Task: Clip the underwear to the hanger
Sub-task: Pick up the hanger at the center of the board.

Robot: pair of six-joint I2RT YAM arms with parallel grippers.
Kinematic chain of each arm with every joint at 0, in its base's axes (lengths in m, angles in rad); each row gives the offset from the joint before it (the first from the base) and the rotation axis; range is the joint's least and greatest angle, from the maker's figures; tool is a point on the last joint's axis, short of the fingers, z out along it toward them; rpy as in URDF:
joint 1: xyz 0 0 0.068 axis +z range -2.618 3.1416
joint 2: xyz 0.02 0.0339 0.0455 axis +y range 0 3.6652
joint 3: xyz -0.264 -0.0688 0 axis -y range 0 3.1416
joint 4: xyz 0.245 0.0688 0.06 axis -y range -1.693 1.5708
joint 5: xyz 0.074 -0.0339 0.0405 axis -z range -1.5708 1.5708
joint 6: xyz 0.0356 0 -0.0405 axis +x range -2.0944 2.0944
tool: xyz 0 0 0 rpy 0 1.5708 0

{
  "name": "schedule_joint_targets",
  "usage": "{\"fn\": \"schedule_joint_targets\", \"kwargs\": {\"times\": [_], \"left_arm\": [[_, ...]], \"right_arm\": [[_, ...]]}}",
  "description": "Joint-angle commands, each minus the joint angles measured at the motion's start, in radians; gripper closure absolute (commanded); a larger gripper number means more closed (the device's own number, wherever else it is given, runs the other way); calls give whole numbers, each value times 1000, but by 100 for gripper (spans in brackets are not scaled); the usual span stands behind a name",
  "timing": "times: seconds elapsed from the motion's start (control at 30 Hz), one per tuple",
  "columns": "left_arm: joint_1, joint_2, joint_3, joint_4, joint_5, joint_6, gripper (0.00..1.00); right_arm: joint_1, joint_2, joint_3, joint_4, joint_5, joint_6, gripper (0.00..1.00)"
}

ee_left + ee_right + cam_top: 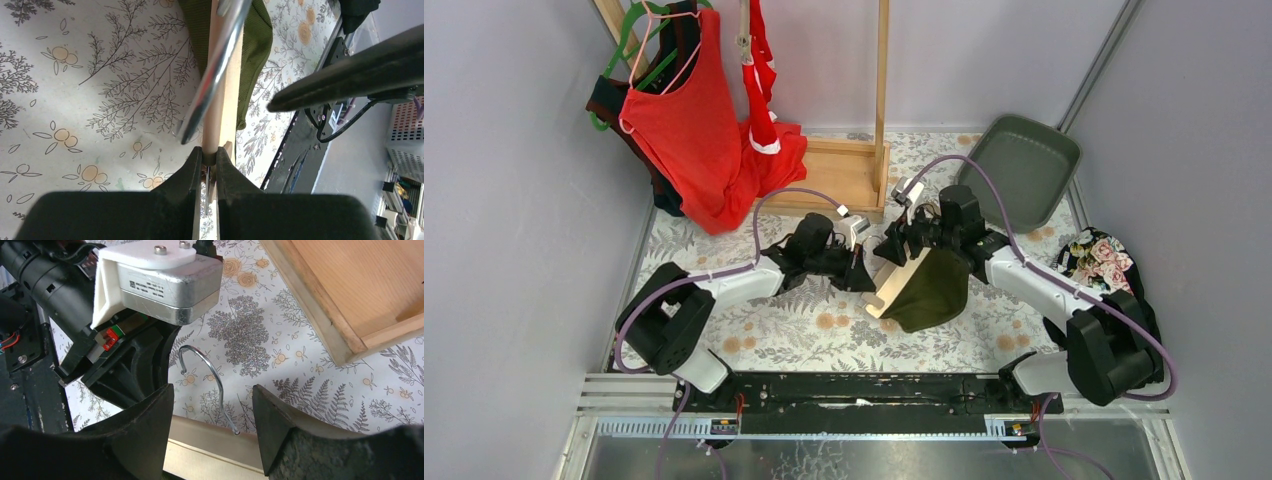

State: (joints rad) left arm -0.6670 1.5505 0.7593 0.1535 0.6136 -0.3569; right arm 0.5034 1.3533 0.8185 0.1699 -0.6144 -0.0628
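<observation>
- The left gripper (209,159) is pressed tight on the end of a pale wooden hanger (218,117), with the bar pinched between its two black fingers.
- A bent metal hook (216,75) rises from that bar just beyond the pinch.
- The dark olive green brief (256,47) is under the same bar, further along from the left gripper and not touching its fingers.
- The right gripper (212,396) is spread wide and grips nothing. Its fingers stand either side of the hook, with the bar just beneath them.
- From above, the olive brief sags beside and under the right wrist, between the two arms.
- A bright red brief (762,95) with white trim hangs up at the light wooden rack (839,170), well apart from both grippers. Its lettering is too small to read.
- Beside it hangs a large red tank top (686,125).
- A grey plastic tray (1024,170) and a black floral cloth (1096,260) lie to the right on the leaf-patterned tablecloth (804,335).
</observation>
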Motion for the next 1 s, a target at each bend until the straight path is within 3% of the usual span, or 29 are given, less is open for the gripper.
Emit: {"fn": "schedule_joint_targets", "kwargs": {"times": [0.0, 0.17, 0.23, 0.4, 0.63, 0.8, 0.97], "left_arm": [[-5, -39, 29, -7, 48, 48, 100], [-6, -42, 24, -3, 75, 54, 100], [-6, -43, 22, -4, 80, 56, 100], [-8, -40, 20, -3, 81, 56, 100], [-6, -16, 28, 17, 55, 17, 100], [-8, 21, 48, 53, 16, -59, 100], [-9, 45, 76, 84, -67, -155, 100]], "right_arm": [[6, 4, 47, 55, -60, -41, 35], [7, 41, 77, 42, -89, -52, 36], [6, 47, 76, 63, -94, -49, 42], [7, 64, 88, 84, -100, -28, 76], [17, 49, 64, 121, -53, -1, 100], [57, 28, 33, 161, 52, 19, 100], [139, 20, -8, 236, 299, 65, 100]]}}
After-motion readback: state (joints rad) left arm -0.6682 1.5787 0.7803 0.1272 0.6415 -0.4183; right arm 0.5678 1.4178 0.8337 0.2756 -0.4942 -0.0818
